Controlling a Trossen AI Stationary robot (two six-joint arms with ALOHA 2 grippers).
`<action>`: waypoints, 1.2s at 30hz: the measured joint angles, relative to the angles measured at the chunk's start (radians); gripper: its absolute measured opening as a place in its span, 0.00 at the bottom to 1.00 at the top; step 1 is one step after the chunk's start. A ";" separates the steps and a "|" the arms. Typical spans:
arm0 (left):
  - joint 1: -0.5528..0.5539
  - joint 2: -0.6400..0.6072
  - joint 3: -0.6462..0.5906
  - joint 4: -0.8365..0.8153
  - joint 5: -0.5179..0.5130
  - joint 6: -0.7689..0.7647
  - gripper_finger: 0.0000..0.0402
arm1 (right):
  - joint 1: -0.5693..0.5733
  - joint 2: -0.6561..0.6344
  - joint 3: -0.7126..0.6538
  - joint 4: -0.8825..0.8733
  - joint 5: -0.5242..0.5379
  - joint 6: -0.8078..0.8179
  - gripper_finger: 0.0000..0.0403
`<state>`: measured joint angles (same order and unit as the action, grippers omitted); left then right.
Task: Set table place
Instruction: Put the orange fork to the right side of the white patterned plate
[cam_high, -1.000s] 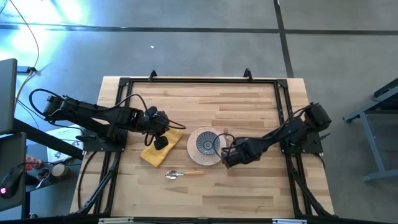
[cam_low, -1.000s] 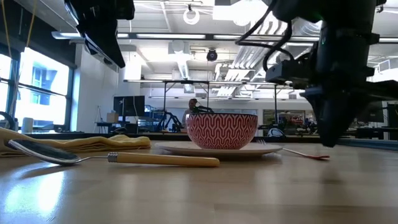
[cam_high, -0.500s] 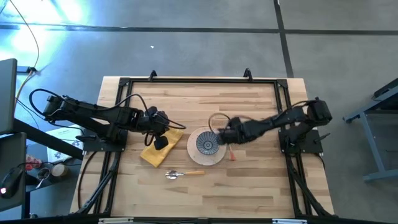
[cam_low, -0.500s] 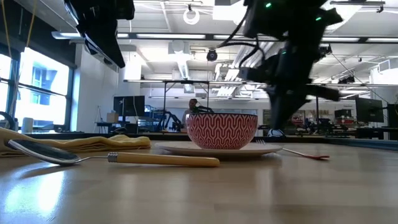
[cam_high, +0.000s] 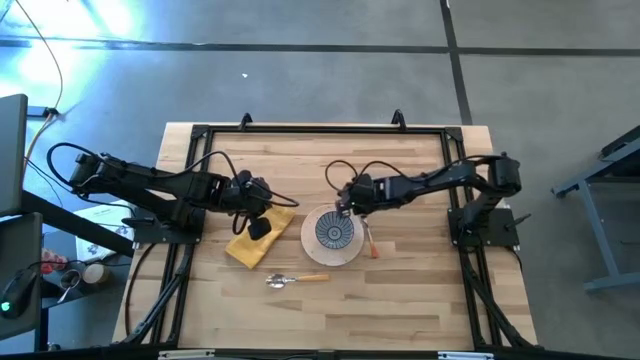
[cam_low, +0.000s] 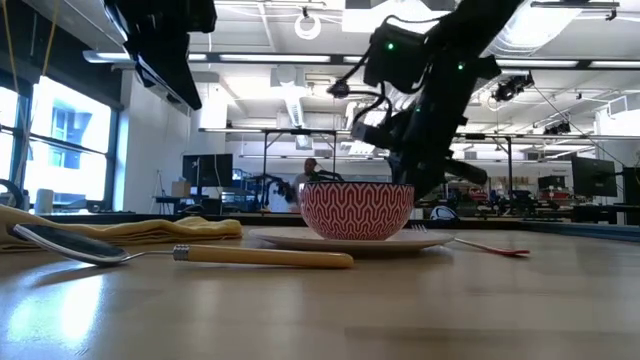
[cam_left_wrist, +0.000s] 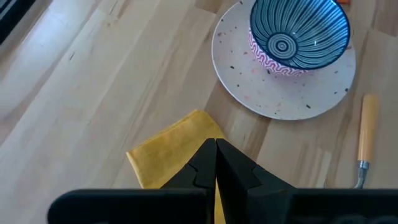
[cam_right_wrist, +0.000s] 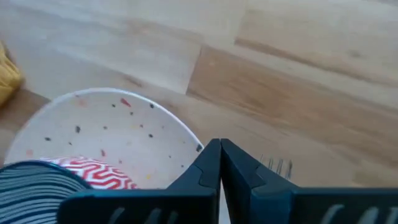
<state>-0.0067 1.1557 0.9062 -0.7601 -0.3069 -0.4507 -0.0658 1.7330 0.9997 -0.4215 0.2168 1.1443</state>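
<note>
On the wooden table (cam_high: 420, 300) a cream plate (cam_high: 310, 247) carries a bowl (cam_high: 333, 231), blue-striped inside and red-patterned outside (cam_low: 357, 210). An orange-handled fork (cam_high: 370, 243) lies right of the plate. A yellow-handled spoon (cam_high: 295, 280) lies on the near side. A folded mustard napkin (cam_high: 240, 250) lies left of the plate. My left gripper (cam_high: 260, 229) is shut and hovers above the napkin (cam_left_wrist: 168, 158). My right gripper (cam_high: 345, 207) is shut above the plate's far right rim (cam_right_wrist: 155, 121), with the fork's tines (cam_right_wrist: 277, 165) just beyond it.
A black rail frame (cam_high: 320, 130) runs around the table's edges. Bare wood lies along the far side (cam_high: 300, 165) and along the near side (cam_high: 400, 310). Both arms' cables loop over the table near the grippers.
My right gripper has left its place by the fork's handle, right of the plate, and gone toward the far edge and the left, to a spot over the plate's far right rim. The fork stays lying on the table.
</note>
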 joint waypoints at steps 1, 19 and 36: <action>0.000 0.000 0.000 0.000 0.000 -0.001 0.00 | -0.001 0.011 0.000 0.006 -0.009 0.000 0.00; 0.000 0.000 0.000 0.000 -0.001 -0.016 0.00 | -0.002 0.050 0.000 -0.080 -0.046 -0.020 0.00; 0.000 0.000 0.000 -0.026 0.003 0.000 0.00 | 0.003 -0.009 0.000 -0.088 -0.050 -0.053 0.00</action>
<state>-0.0067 1.1557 0.9062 -0.7864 -0.3040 -0.4510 -0.0623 1.7237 0.9993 -0.5095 0.1667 1.0913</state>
